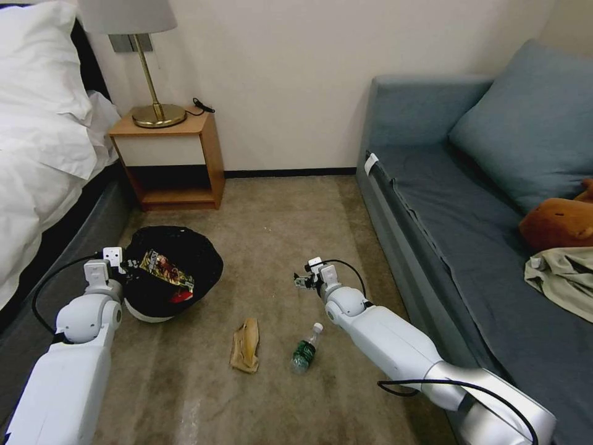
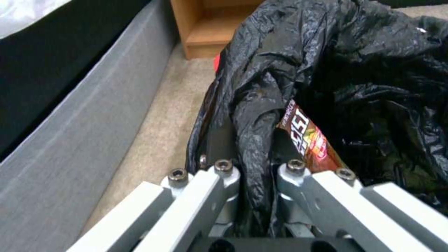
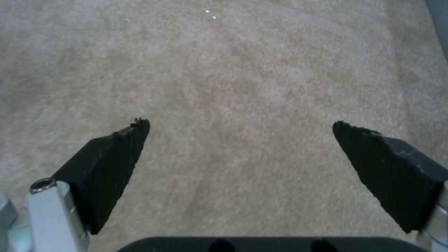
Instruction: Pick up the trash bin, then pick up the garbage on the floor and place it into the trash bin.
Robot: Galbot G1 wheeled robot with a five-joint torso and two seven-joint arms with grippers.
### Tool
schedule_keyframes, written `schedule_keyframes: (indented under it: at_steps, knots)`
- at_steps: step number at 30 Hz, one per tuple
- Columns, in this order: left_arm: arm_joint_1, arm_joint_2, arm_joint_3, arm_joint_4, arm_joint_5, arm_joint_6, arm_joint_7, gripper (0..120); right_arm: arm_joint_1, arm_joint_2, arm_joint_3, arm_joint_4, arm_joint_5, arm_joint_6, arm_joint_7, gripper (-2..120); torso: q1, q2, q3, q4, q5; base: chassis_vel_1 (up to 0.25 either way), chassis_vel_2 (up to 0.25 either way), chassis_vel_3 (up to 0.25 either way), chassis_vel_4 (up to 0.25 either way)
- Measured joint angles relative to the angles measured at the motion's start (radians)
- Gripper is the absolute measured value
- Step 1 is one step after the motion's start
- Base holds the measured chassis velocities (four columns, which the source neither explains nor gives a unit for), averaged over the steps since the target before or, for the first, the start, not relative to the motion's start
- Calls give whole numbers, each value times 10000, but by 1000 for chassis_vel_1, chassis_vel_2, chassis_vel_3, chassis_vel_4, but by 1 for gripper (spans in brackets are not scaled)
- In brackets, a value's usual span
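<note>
Left gripper jaws clamping black-bagged trash bin rim, right gripper jaws spread

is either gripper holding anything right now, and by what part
The left gripper is shut on the trash bin, pinching its bag-covered rim. The right gripper hangs open over bare carpet, holding nothing.

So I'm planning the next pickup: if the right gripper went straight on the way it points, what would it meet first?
Probably bare carpet. The right gripper, jaws open, points down at empty floor; the bottle and paper bag lie nearer the robot, off that line.
</note>
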Motion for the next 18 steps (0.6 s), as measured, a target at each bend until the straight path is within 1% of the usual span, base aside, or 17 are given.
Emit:
schedule_keyframes:
  at_steps: [5, 7, 8, 9, 11, 12, 13, 14, 15, 18]
  knots:
    - [30, -22, 9, 5, 19, -37, 35, 4, -29, -41, -38, 47, -53, -34, 46, 100, 0, 0, 0, -3, -1, -118, 98, 103, -103]
    - [31, -26, 12, 5, 23, -44, 39, 4, -29, -40, -55, 107, -41, -126, 209, 100, 0, -1, 0, -2, -1, -100, 100, 74, -103]
    - [27, -27, 25, 6, 26, -48, 41, 4, -24, -42, -100, 171, 6, -326, 450, 100, 0, 0, 0, -1, -1, -74, 88, 74, -99]
    - [27, -27, 25, 6, 26, -48, 41, 4, -24, -42, -100, 171, 6, -326, 450, 100, 0, 0, 0, -1, -1, -74, 88, 74, -99]
    - [-58, 3, 116, 101, 69, -135, 153, 4, 93, -93, -287, 345, 159, -799, 822, 100, 1, -1, 0, 0, -1, -25, 25, 35, -20]
    - [-58, 3, 116, 101, 69, -135, 153, 4, 93, -93, -287, 345, 159, -799, 822, 100, 1, -1, 0, 0, -1, 0, 0, 0, 0]
    - [-87, 27, 148, 131, 75, -151, 160, 4, 149, -118, -346, 396, 219, -929, 903, 100, 0, -1, 1, 0, -1, 0, 0, 0, 0]
    - [-160, 76, 217, 178, 74, -155, 173, 4, 309, -173, -497, 526, 470, -1243, 1082, 100, 0, -1, 1, -1, 0, 0, 0, 0, 0]
    - [-160, 76, 217, 178, 74, -155, 173, 4, 309, -173, -497, 526, 470, -1243, 1082, 100, 0, -1, 1, -1, 0, 0, 0, 0, 0]
    - [-215, 148, 348, 160, 0, -103, 179, 4, 846, -298, -787, 968, 1746, -2300, 1695, 100, 0, -1, 0, -1, -1, 0, 0, 0, 0]
